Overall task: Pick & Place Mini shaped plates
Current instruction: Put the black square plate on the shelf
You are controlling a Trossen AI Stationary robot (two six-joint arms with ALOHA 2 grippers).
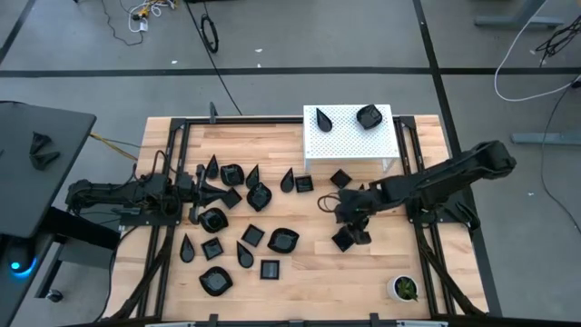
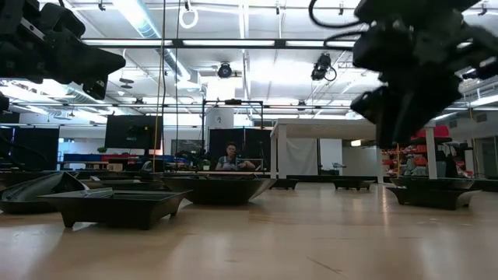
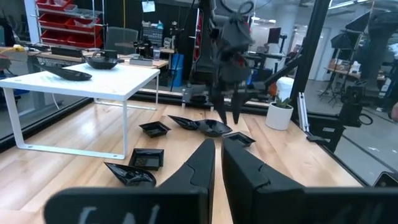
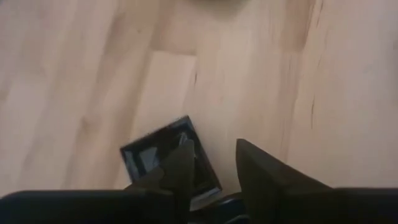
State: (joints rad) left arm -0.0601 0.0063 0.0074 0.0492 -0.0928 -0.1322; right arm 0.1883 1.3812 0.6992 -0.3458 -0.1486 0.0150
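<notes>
The right claw (image 1: 352, 224) is held over the middle of the light wooden desk (image 1: 363, 282), pointing down, fingers (image 4: 186, 163) parted with a clear gap between them. A small glossy black square plate (image 4: 166, 160) is seen directly under the right claw, lying flat on the desk, one finger over its rim; no grip is visible. The same square plate (image 1: 345, 239) shows just beneath the claw from above. Most other glossy black mini plates (image 1: 238, 227) are scattered to the right claw's left, between both claws. Two black plates (image 1: 346, 117) lie on a white perforated raised stand (image 1: 349, 138) beyond the right claw. The left claw (image 1: 201, 193) is held raised at the desk's left, fingers (image 3: 202, 167) nearly together, nothing held.
</notes>
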